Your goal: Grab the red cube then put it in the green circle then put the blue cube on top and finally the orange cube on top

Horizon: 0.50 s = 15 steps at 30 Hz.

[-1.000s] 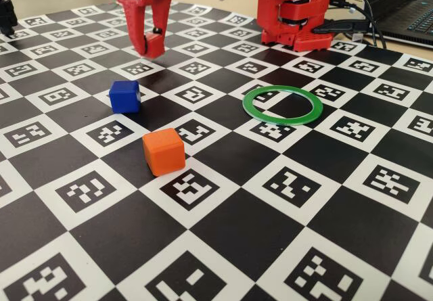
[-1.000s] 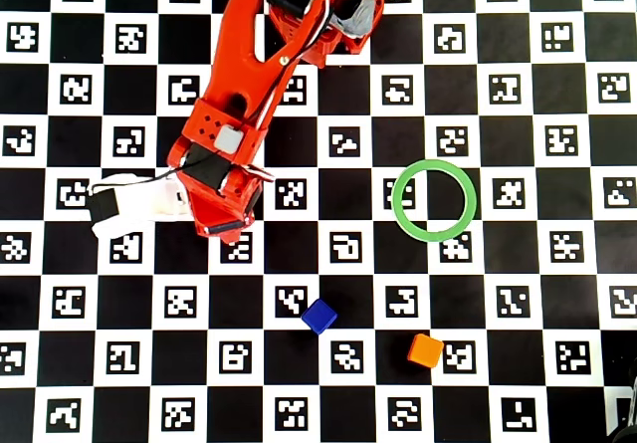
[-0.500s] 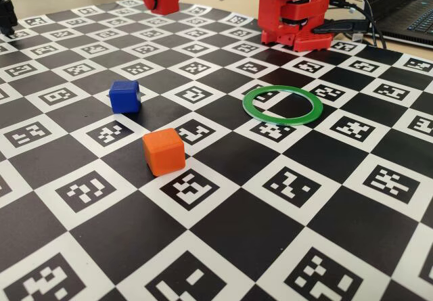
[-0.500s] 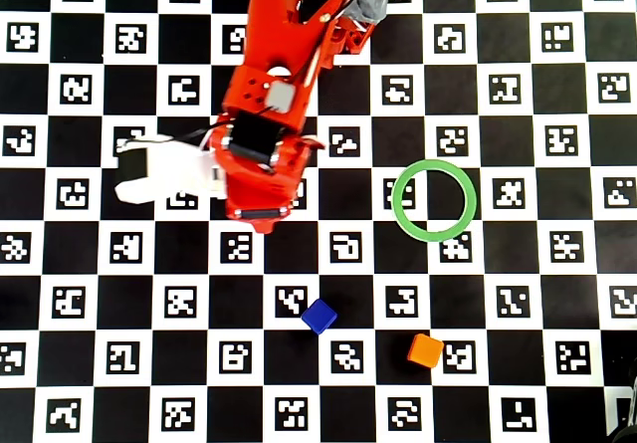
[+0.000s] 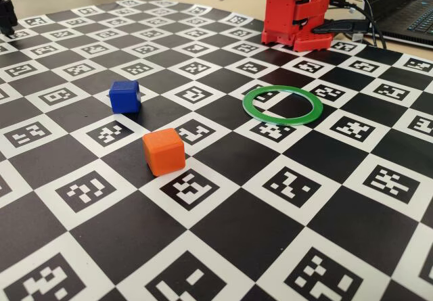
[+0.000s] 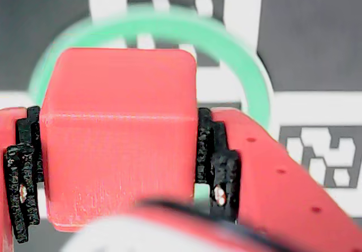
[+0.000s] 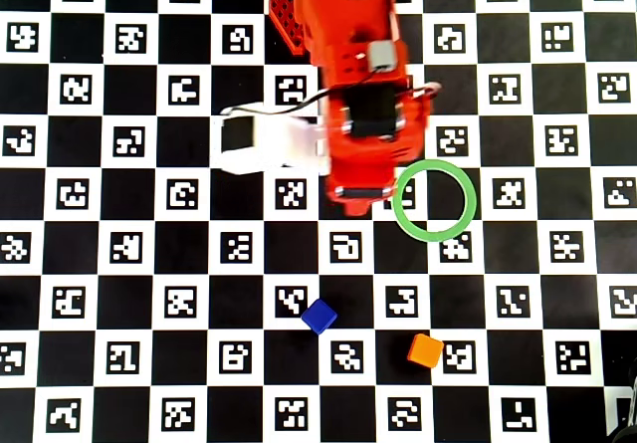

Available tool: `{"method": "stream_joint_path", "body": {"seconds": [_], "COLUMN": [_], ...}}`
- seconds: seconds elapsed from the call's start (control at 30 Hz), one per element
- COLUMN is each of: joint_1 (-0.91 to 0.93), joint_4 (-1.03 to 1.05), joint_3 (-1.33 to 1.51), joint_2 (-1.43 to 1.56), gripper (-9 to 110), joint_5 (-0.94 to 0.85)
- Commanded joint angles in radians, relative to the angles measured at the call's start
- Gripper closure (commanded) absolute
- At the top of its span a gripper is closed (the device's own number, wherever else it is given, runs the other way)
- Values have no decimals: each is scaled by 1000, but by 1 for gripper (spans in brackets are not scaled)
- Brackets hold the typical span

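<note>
My gripper (image 6: pixel 119 150) is shut on the red cube (image 6: pixel 119 139), held between the black pads (image 6: pixel 218 167). In the wrist view the cube hangs over the near left part of the green circle (image 6: pixel 169 22), which lies flat on the board. In the overhead view the arm (image 7: pixel 363 114) covers the cube and stands just left of the green circle (image 7: pixel 473 201). The blue cube (image 5: pixel 125 97) and the orange cube (image 5: pixel 164 152) sit on the board, apart from each other. Both also show in the overhead view, blue (image 7: pixel 318 316) and orange (image 7: pixel 425 349). The green circle (image 5: pixel 246 103) is empty.
The board is a black-and-white checker mat (image 5: pixel 223 240) with printed markers. The arm's red base (image 5: pixel 298 10) stands at the far edge. Cables and a laptop (image 5: pixel 406 10) lie beyond the mat at the right. A white camera housing (image 7: pixel 264 144) sticks out left of the arm.
</note>
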Motion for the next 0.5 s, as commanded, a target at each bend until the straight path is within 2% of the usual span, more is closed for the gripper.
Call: {"method": "stream_joint_path", "body": {"seconds": [0.0, 0.2, 0.47], "joint_1": [-107, -219, -249], "joint_4": [0, -100, -261], "joint_3": [-74, -54, -31], "joint_2": [83, 66, -20], "gripper": [100, 101, 101], "joint_5": [98, 210, 273]}}
